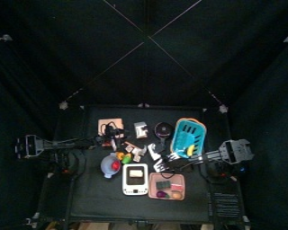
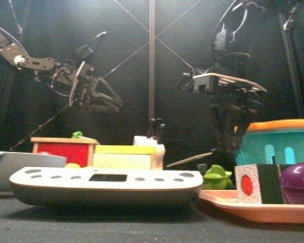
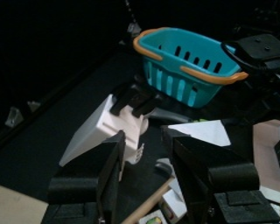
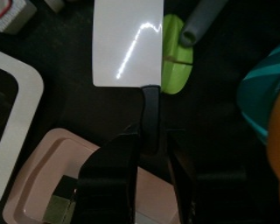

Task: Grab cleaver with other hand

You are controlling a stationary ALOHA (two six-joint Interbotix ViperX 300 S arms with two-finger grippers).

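The cleaver [image 4: 130,44] has a broad white blade and a black handle [image 4: 152,109]. My right gripper [image 4: 149,144] is shut on that handle and holds the cleaver above the cluttered table. In the left wrist view the white blade [image 3: 101,131] hangs just beyond my left gripper [image 3: 149,149]. Its jaws stand open with nothing between them. Seen from the front, both arms are raised behind the objects, the left gripper [image 2: 81,87] on the left and the right gripper [image 2: 224,84] on the right.
A teal basket with an orange rim [image 3: 189,57] stands at the table's right side. Under the cleaver lies a green toy [image 4: 174,52], and beside it a pink tray [image 4: 55,171] and a white device [image 2: 104,185]. Wooden blocks [image 2: 72,150] stand near the middle of the table.
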